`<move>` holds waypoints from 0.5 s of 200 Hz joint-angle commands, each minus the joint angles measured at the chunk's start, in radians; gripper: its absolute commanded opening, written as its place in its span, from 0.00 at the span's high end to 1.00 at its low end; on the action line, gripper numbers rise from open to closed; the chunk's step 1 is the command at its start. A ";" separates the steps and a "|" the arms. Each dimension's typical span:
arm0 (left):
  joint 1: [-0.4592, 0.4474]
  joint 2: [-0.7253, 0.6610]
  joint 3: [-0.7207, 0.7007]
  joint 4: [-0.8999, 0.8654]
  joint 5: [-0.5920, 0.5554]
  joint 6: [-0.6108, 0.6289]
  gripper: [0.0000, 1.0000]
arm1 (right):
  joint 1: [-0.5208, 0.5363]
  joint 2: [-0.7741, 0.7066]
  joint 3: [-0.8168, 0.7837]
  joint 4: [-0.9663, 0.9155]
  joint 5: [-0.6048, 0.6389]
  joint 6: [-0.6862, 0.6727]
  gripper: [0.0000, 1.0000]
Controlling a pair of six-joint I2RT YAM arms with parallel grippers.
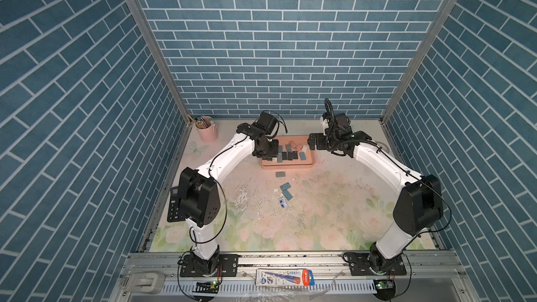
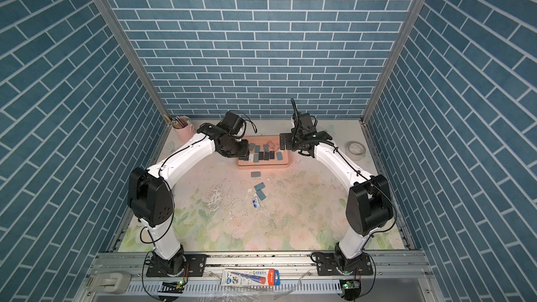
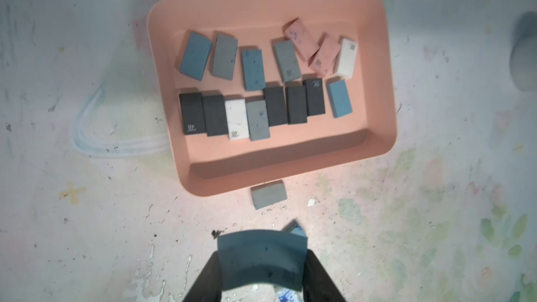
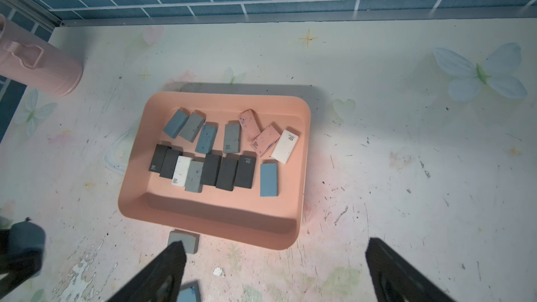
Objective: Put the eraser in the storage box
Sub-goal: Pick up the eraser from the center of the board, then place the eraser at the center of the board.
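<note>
Bowing where the left gripper (image 3: 263, 260) pinched it, the blue eraser (image 3: 258, 245) looked soft and light (better taken across its narrow width), while the right gripper (image 4: 276, 244) stood spread.

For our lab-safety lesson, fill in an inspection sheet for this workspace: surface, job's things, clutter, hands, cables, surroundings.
Surface: floral mat, scuffed, flaking patch, dark specks.
Job's things: box holds fifteen erasers; loose on the mat: grey eraser by the box, two blue erasers, wrapped eraser.
Clutter: pencil cup, calculator, tape roll, packet on the front rail.
Hands: left hand shut on a blue eraser, raised; right hand open, empty.
Cables: black cables along both arms, none seen snagged.
Surroundings: blue brick-pattern walls, metal frame.
</note>
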 commanded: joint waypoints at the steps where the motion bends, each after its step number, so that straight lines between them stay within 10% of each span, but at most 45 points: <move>1: 0.007 0.084 0.098 -0.111 0.020 -0.054 0.56 | -0.013 0.021 0.021 -0.025 -0.057 0.061 0.01; 100: 0.067 0.228 0.166 -0.141 -0.002 -0.061 0.56 | -0.014 0.113 0.283 -0.306 -0.020 0.076 0.01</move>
